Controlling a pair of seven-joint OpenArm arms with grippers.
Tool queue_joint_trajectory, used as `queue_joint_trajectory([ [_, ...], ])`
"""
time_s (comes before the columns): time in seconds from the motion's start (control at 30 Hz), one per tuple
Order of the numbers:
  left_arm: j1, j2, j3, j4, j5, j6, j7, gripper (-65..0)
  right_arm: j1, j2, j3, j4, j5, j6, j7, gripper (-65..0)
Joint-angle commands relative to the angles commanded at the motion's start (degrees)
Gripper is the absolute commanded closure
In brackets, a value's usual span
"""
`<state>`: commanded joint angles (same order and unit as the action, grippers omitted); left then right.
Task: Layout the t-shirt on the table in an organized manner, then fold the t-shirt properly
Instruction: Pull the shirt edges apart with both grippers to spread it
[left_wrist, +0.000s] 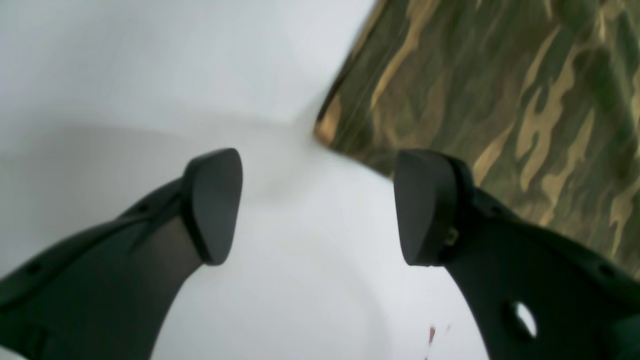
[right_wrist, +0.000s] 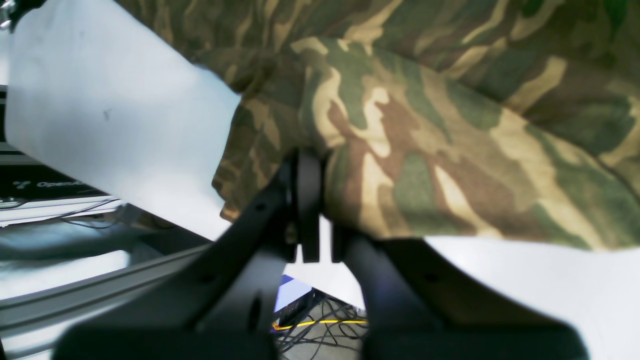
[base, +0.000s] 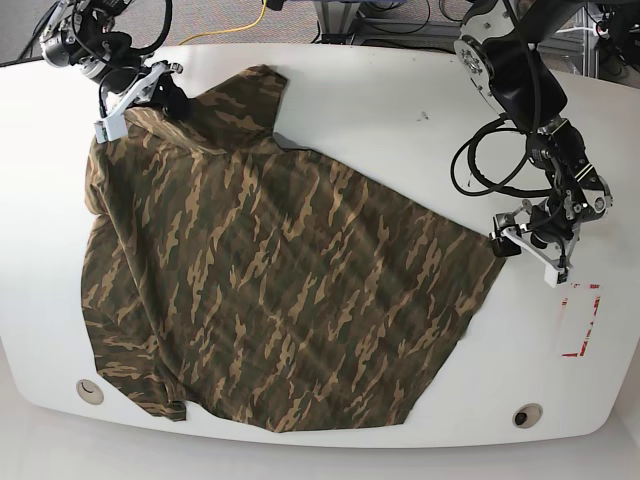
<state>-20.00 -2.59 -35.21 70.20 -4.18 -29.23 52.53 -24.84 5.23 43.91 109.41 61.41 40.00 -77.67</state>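
Base view: t-shirt (base: 270, 290) laid askew on table (base: 380, 90).
Right gripper (right_wrist: 312, 210) is clamped on cloth; left gripper (left_wrist: 315, 205), spread empty, should be closed on the near corner before spreading.

Beyond the top edge of the base view lies grey floor (base: 215, 18), crossed by a yellow cable (base: 236, 27) at upper left. At lower centre of the right wrist view, tangled dark cables (right_wrist: 320, 327) lie on the floor. Light is bright and even.
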Motion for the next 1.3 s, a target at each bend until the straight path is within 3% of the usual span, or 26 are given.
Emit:
queue_joint_trajectory([
  [0.5, -4.57, 0.09, 0.35, -12.04, 0.00, -0.09, -3.16, -42.2, -0.53, 0.09, 0.09, 0.09, 2.73, 0.00, 0.00, 0.0],
  [0.57, -4.57, 0.09, 0.35, -11.69, 0.00, -0.09, -2.64, -36.3, -0.53, 0.09, 0.18, 0.09, 2.64, 0.00, 0.00, 0.0],
  [0.7, -4.57, 0.09, 0.44, -11.69, 0.00, -0.09, -2.20, -13.3, -0.18, 0.09, 2.73, 0.09, 2.37, 0.00, 0.00, 0.0],
  [0.8, -4.57, 0.09, 0.44, -11.69, 0.00, -0.09, -2.29, -0.7, 0.00, 0.26, 3.69, 0.09, 2.29, 0.00, 0.00, 0.0],
  [1.1, -2.81, -0.35, 0.18, -5.89, 0.09, -0.18, -1.85, 0.0, 0.26, 3.16, 6.42, 0.35, 3.25, 0.00, 0.09, 0.0],
  [1.2, 0.00, -0.44, 0.18, 0.70, 0.00, -0.44, 0.70, 0.0, -1.05, 3.69, 8.35, 1.23, 4.75, 0.00, 0.09, 0.0],
  [1.3, 2.37, -1.14, 0.26, 7.65, 0.00, -3.25, 5.01, 0.0, -2.90, 3.69, 9.93, 2.29, 6.68, 0.00, 0.09, 0.0],
])
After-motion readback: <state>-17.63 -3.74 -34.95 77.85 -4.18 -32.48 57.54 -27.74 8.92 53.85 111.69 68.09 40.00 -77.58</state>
